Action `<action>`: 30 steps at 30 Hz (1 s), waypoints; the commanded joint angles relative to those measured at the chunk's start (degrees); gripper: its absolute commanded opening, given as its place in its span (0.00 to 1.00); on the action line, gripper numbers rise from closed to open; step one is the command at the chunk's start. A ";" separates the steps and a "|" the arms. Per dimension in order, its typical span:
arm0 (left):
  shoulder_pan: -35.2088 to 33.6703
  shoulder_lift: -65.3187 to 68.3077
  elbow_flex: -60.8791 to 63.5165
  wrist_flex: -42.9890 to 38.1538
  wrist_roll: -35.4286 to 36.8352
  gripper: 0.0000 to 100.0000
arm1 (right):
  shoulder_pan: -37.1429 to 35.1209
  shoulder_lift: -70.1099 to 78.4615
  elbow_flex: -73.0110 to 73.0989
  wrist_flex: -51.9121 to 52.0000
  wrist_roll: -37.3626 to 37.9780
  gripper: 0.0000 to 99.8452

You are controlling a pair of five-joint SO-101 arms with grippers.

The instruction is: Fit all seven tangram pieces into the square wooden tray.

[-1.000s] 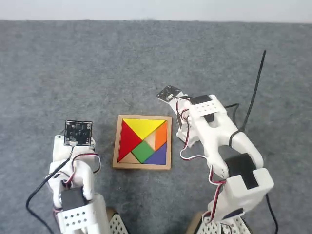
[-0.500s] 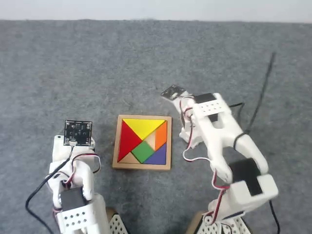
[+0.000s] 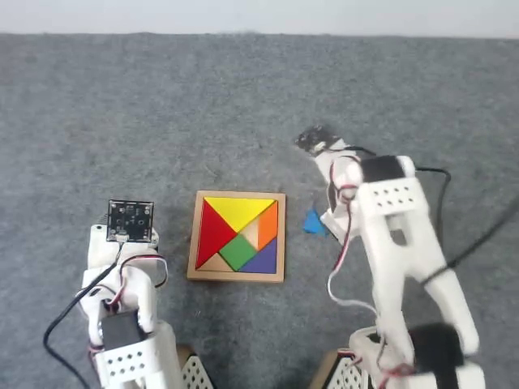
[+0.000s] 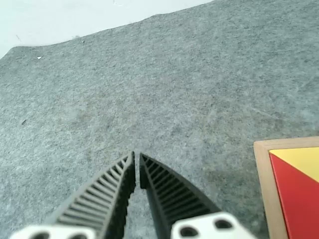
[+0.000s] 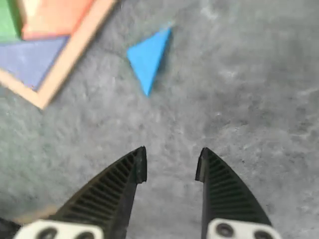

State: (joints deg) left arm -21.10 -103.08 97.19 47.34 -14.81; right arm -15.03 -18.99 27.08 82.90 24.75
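The square wooden tray lies mid-table. It holds a yellow triangle, a red triangle, an orange piece, a green square and a purple piece. Bare wood shows at two spots inside it. A small blue triangle lies flat on the mat just right of the tray. My right gripper is open above the mat, a short way from the blue triangle and apart from it. My left gripper is shut and empty, left of the tray's corner.
Grey felt covers the whole table. The right arm stands right of the tray, the left arm at the lower left. The far half of the mat is open.
The right arm has drawn back to the right and risen, uncovering the blue triangle on the mat beside the tray. The left arm has not moved.
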 commanded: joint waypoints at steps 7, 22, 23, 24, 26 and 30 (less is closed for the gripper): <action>-0.09 -1.05 -0.75 0.35 -0.70 0.02 | -13.05 3.21 6.33 -15.52 -20.75 0.17; 2.29 -1.05 -0.84 1.76 -4.04 0.02 | -9.36 21.58 -1.05 -22.20 -25.14 0.26; 2.29 -1.05 -0.84 1.76 -4.04 0.02 | -9.89 21.85 -1.14 -22.20 -25.14 0.26; 2.29 -1.05 -0.84 1.76 -4.04 0.02 | -10.33 22.11 -1.32 -22.20 -25.14 0.26; 2.29 -1.05 -0.84 1.76 -4.04 0.02 | -11.38 22.11 -1.41 -22.37 -25.14 0.26; 2.29 -1.05 -0.84 1.76 -4.04 0.02 | -13.14 22.11 -1.41 -22.64 -25.14 0.26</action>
State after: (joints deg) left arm -19.08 -103.08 97.19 48.92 -18.33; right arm -26.90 3.60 28.66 61.27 0.13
